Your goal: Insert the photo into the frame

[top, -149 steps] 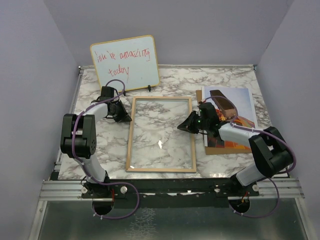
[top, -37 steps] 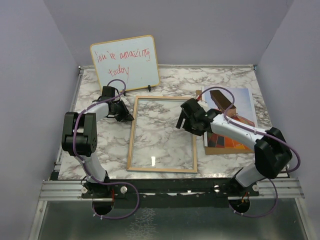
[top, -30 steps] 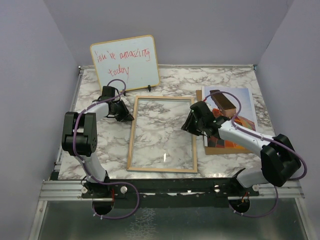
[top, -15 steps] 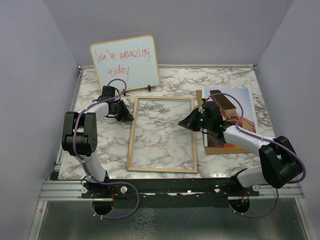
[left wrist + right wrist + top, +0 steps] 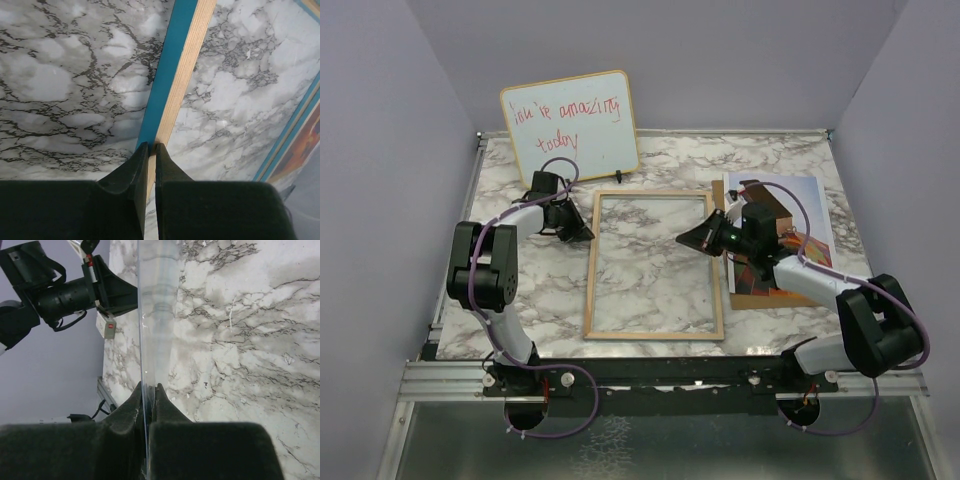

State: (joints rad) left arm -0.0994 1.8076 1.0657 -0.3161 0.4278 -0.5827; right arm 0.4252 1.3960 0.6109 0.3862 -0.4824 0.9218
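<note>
Two arms grip two objects. The frame [image 5: 655,335] lies wood face up on the marble table [image 5: 740,155], between the arms. The left gripper [image 5: 151,146] is pressed together on the frame's left rail, with the blue and wood edge running out from between its fingers. The right gripper [image 5: 149,387] is pinched shut above the table, where its wrist view shows only the thin clear pane [image 5: 155,315] edge-on between the fingers. The photo [image 5: 798,215] rests just right of the frame, partly under the right arm, and is not yet loaded. The step in hand appears to be lifting the clear pane out of the frame. That move calls for the left arm to hold steady while the right lifts, so that the slender frame neither twists nor slips.
</note>
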